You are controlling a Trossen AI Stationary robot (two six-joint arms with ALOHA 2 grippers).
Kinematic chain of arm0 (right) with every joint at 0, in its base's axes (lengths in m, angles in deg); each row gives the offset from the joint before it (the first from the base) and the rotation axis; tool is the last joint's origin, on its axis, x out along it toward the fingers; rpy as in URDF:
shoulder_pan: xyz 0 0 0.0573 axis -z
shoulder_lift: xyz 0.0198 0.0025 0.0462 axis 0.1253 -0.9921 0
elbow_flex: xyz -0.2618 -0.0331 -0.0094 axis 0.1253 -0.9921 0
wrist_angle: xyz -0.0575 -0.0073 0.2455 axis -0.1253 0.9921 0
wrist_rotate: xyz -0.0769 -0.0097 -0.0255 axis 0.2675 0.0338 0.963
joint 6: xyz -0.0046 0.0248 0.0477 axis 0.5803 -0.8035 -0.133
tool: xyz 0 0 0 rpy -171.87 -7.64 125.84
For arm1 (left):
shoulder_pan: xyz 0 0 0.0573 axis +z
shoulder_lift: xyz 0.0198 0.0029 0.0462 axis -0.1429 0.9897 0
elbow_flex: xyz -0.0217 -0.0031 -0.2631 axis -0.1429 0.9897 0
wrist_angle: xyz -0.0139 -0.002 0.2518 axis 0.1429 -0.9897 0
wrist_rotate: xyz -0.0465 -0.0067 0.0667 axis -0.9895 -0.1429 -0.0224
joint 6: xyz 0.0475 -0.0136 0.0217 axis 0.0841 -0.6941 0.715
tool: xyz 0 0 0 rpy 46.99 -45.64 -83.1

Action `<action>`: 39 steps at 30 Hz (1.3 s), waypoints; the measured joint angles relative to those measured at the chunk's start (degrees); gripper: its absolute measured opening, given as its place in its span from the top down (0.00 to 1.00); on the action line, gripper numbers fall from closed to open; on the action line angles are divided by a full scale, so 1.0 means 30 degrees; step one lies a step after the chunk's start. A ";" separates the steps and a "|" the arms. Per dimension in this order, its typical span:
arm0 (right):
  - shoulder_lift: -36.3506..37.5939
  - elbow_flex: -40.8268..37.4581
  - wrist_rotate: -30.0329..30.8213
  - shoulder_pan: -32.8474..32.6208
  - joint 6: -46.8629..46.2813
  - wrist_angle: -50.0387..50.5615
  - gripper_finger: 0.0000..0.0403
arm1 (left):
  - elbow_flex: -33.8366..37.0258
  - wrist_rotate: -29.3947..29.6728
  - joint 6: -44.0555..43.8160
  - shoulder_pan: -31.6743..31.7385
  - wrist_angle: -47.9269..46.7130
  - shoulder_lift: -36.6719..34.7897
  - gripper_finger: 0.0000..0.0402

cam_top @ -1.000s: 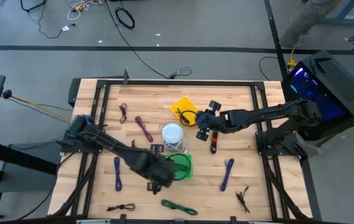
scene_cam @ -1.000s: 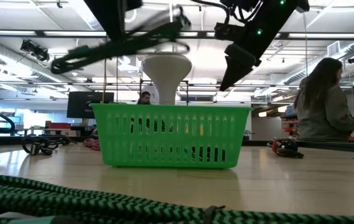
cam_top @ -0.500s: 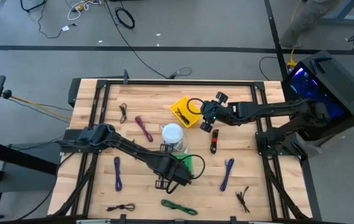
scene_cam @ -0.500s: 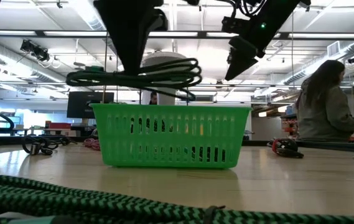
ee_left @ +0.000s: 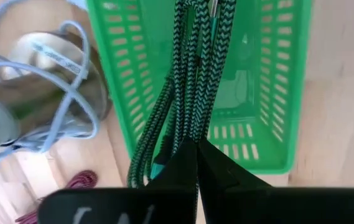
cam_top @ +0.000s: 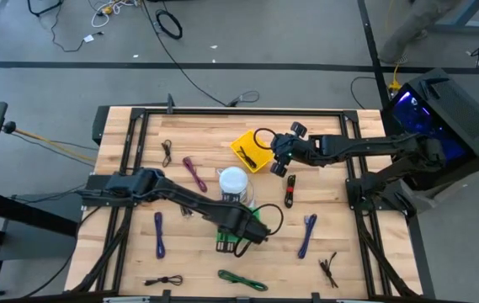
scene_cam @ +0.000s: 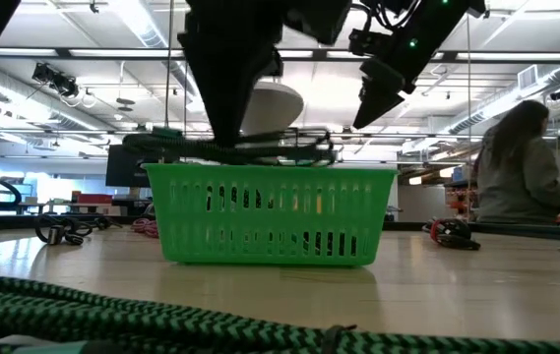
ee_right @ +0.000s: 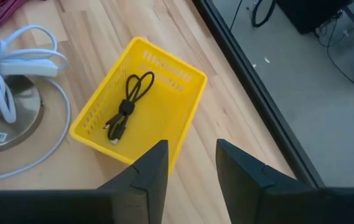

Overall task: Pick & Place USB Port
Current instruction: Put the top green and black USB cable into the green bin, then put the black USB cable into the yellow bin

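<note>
A bundled black cable with red marks lies flat on the table right of the green basket (scene_cam: pixel 270 221), untouched. My left gripper (ee_left: pixel 195 146) points down over the basket and is shut on a coiled green-and-black braided cable (ee_left: pixel 195 74). In the low view the cable (scene_cam: pixel 250 149) hangs level at rim height. My right gripper (ee_right: pixel 191 158) is open and holds nothing. It hovers by the yellow basket (ee_right: pixel 140 106), which has a tied black cable inside. My left gripper pinches several strands of the braided cable (ee_left: pixel 188 127) together between its two fingers, coming from above and pointing down. The bundle runs out level from the fingers over the green basket's opening. Whether it rests on the rim cannot be told.
A white-topped lamp (cam_top: pixel 233 181) wrapped in pale cable stands just behind the green basket. Purple straps (cam_top: pixel 308 234), a maroon strap (cam_top: pixel 194 172), dark wire ties (cam_top: pixel 330 268) and another green cable (cam_top: pixel 242 279) lie scattered on the wood. A person stands beyond the table (scene_cam: pixel 516 167).
My left gripper has carried the braided cable toward the table's right and down, from beside the green basket to over it. The bundle has dropped from well above the rim to rim height. My right gripper has drawn back a little toward the far edge, still open.
</note>
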 joint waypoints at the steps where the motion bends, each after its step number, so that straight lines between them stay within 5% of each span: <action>1: -0.0006 0.0000 0.0001 0.0035 0.0029 -0.0024 0.67 | 0.0014 -0.0044 0.0149 0.0000 -0.0079 0.0075 1.00; 20: -0.0015 0.0000 -0.0366 0.0197 0.0460 -0.0642 0.67 | 0.0011 -0.0682 0.1105 0.0058 0.0780 0.0241 0.91; 30: -0.0015 0.0000 -0.0503 0.0197 0.0452 -0.0635 0.67 | -0.0088 0.1363 0.1105 0.0109 0.0670 0.0190 0.72; 39: -0.0022 -0.1012 -0.0516 0.0197 0.0089 -0.0828 0.67 | -0.1941 0.4918 0.0327 -0.0101 -0.2466 -0.0959 0.74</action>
